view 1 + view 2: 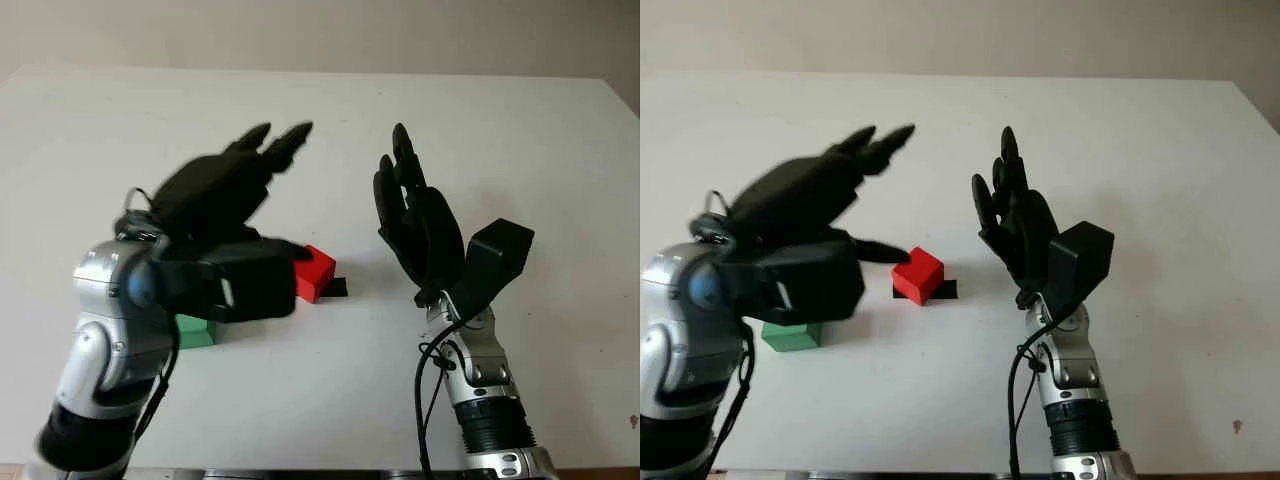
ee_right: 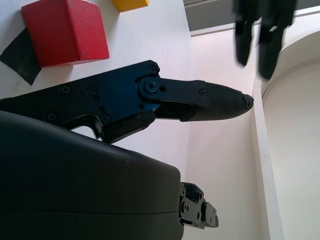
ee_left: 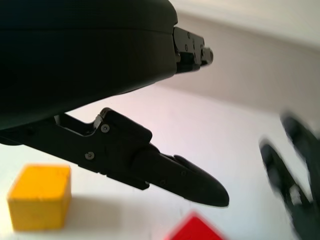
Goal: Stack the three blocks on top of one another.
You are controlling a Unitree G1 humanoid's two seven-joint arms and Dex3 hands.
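Hovering above the white counter (image 1: pixel 1160 150) toward its near-left part, left hand (image 1: pixel 805 205) raised and open, holding nothing, fingers (image 1: pixel 880 140) reaching toward the far edge. Sitting directly beneath and just to the right of that hand: red block (image 1: pixel 918 275), resting on a small black patch (image 1: pixel 945 290) on the counter, nearer the near edge than the far one. Lying below the left palm, closer still to the near edge: green block (image 1: pixel 792 336), mostly hidden by the hand's shell. Showing in the left wrist view, beside the red one but apart from it: yellow block (image 3: pixel 39 196). All three on the counter, none stacked yet.

Standing upright on the other side of the red block, right hand (image 1: pixel 1015 215) open and empty, palm facing the block, clearly apart from it. Judging by position, left hand nearer to all three blocks; a downward reach with a slight rightward shift needed for the red one. No elongated axis on any block, all roughly cubic.
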